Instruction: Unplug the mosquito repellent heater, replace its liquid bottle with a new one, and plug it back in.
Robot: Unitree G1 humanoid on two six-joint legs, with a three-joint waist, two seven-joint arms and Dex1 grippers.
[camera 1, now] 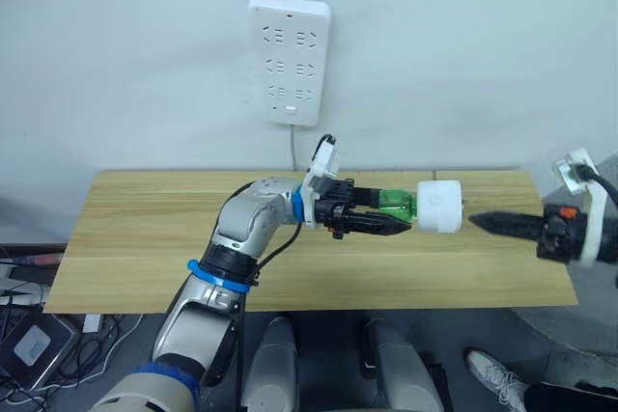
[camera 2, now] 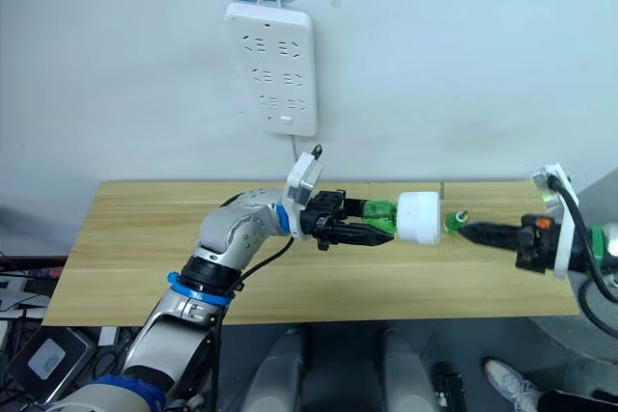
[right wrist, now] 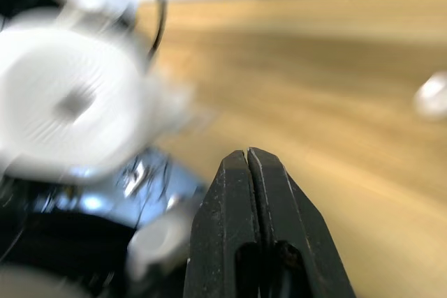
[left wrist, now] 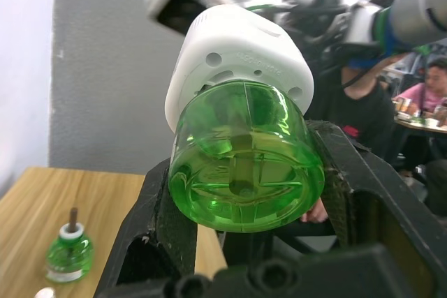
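Note:
My left gripper point(camera 1: 398, 226) is shut on a green liquid bottle point(camera 1: 396, 204), held sideways above the wooden table point(camera 1: 145, 238). The bottle sits in the white mosquito repellent heater point(camera 1: 439, 207), which sticks out past the fingertips toward my right arm. The left wrist view shows the bottle's base point(left wrist: 244, 165) between the two black fingers point(left wrist: 162, 207), with the heater point(left wrist: 237, 54) behind it. My right gripper point(camera 1: 475, 222) is shut and holds nothing, its tip just right of the heater. A second green bottle point(camera 2: 455, 224) with a brown wick stands on the table below them.
A white multi-socket power strip point(camera 1: 290, 60) hangs on the wall above the table's back edge, with its cord running down. A small white cap point(left wrist: 45, 292) lies near the second bottle point(left wrist: 70, 252). People sit in the background point(left wrist: 429, 85).

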